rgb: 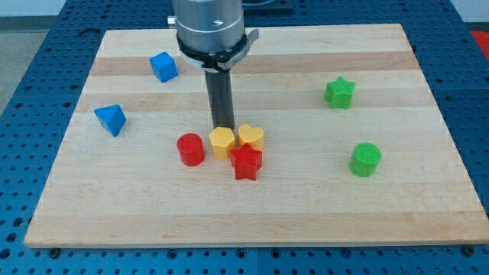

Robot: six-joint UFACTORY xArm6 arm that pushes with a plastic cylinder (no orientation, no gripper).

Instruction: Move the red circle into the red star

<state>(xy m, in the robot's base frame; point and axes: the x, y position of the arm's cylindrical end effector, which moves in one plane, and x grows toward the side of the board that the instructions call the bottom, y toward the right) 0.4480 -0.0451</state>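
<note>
The red circle [190,149] is sitting near the middle of the surface [252,221], below and to the view's left of my tip [222,126], apart from it. The red star [246,163] is lying to the circle's right, touching a yellow hexagon [222,142] and a yellow heart [250,137] above it. The tool is a plain rod with no opening parts; its tip is standing just behind the yellow hexagon's top edge, holding nothing; contact cannot be confirmed.
</note>
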